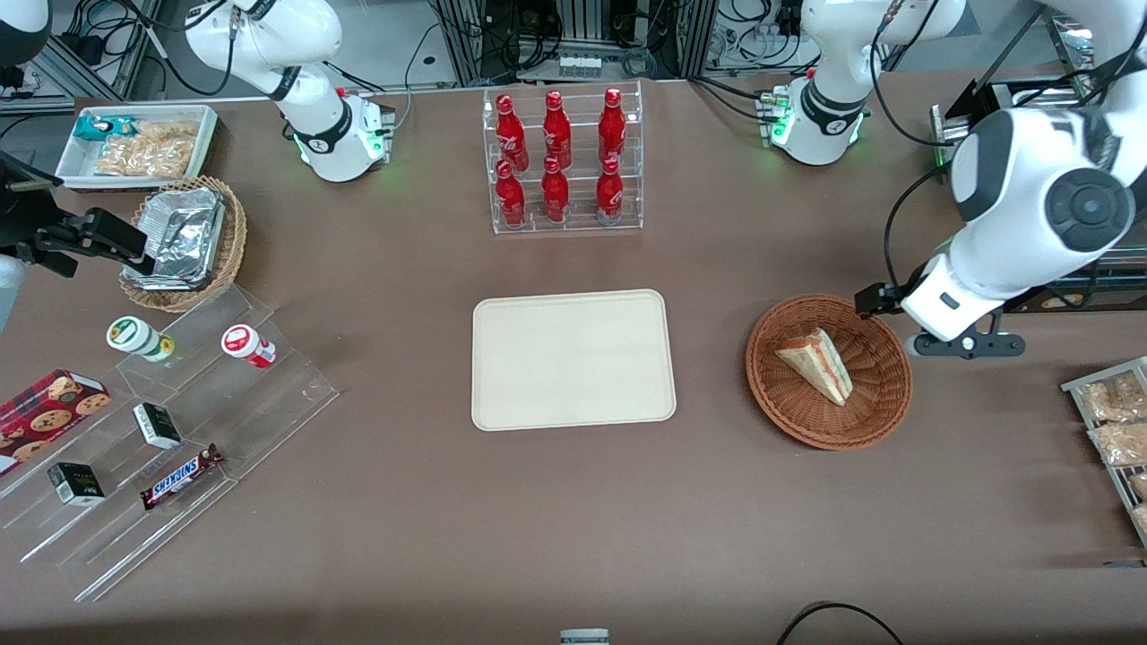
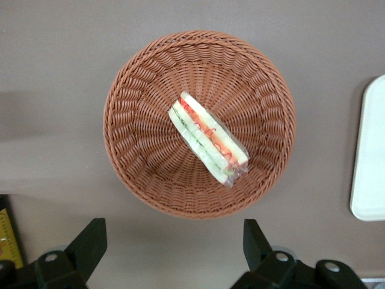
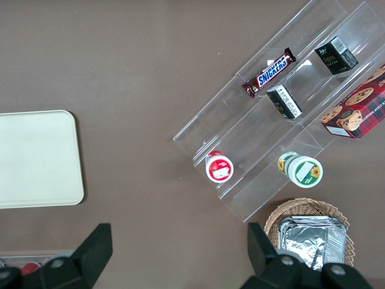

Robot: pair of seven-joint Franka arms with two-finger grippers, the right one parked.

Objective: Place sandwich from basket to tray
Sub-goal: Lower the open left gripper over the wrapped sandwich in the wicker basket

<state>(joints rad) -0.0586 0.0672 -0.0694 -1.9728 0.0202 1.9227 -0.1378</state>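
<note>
**Ana:** Where does the sandwich [image 1: 817, 363] sit relative to the basket [image 1: 830, 372]?

**Ben:** Inside it, near the middle of the woven floor, standing on edge with the red and green filling edge turned up. It seems to be wrapped in clear film. Nothing else shares the basket, so the wedge is free on every side.

**Ana:** And the claw [image 2: 174, 253]?

**Ben:** It hangs above the desk [image 1: 573, 520] just outside the basket's rim, on the side toward the working arm's end. Its two fingers [image 2: 89, 245] are spread wide, holding nothing, and the wrist camera looks straight down into the basket. That pose reads as a lineup before a descent: the wide gap suits a wedge that is broader than it is thick.

**Ana:** How does the tray [image 1: 573, 360] lie from the basket?

**Ben:** Beside it, toward the parked arm's end, apart from the rim and bare on top. The carry would likely be a short sideways one.

**Ana:** Any worry?

**Ben:** The bread looks soft and the film slick, so a hard pinch could crush it and a light one could slip.
</note>
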